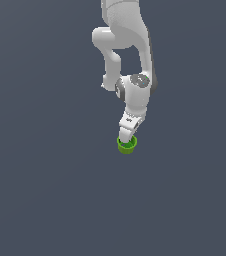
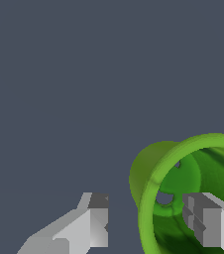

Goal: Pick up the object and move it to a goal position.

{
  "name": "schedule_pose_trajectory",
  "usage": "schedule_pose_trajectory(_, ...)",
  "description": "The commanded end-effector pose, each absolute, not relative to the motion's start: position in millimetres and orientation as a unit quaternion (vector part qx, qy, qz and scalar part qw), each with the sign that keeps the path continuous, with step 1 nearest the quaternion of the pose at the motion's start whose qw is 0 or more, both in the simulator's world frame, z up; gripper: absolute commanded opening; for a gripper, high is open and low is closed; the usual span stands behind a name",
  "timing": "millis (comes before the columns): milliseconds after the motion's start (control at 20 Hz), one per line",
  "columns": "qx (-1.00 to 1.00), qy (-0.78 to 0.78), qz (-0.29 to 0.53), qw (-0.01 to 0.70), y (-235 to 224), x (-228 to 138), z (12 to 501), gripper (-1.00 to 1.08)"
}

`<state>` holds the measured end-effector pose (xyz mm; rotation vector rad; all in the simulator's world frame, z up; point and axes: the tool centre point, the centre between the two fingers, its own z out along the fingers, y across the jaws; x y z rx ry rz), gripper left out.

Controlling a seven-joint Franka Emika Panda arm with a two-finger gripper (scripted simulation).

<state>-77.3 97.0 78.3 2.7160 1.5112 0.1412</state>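
1. Nearest the wrist camera, two white fingers [image 2: 91, 223], spread apart and pinching nothing yet: one outside the green cup [image 2: 148, 168], the other down inside its hollow, with the cup wall between them.
2. Seen from the exterior view, gripper [image 1: 127, 137] pointing straight down from the arm onto the cup [image 1: 127, 145], which stands on the bare grey worktop [image 1: 45, 190] close to the middle of the scene, just toward the exterior view's right.
3. Clear gap between the outer finger and the wall; inner finger looks close to the inside surface, though whether touching cannot be told.
4. Likely next step: closing on the wall, then lifting. No goal marker visible in either view, so cannot judge where the carry has to end.
5. Risk one: uneven closing. With the inner finger nearer the wall, probably drags or tips the cup sideways across the worktop before the outer finger arrives.
6. Risk two: a rim grip rather than a grip across the body. Holds only a thin, curved, tapered wall, so may let the cup swing or slide out during the lift.
7. Risk three: too shallow a reach. Catching only the lip would probably flick the cup over.
8. Risk four: pushing further down with the inner finger near the cup floor, likely jamming it against the worktop.
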Motion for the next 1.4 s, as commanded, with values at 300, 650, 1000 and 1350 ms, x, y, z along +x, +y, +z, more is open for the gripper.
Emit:
schedule_pose_trajectory(300,0.873,0.486,0.046,0.015,97,-77,77,-1.0)
schedule_pose_trajectory(650,0.873,0.486,0.046,0.016,95,-77,79,-1.0)
schedule_pose_trajectory(1000,0.873,0.486,0.046,0.016,74,-75,97,-1.0)
schedule_pose_trajectory(1350,0.873,0.486,0.046,0.015,33,-72,132,-1.0)
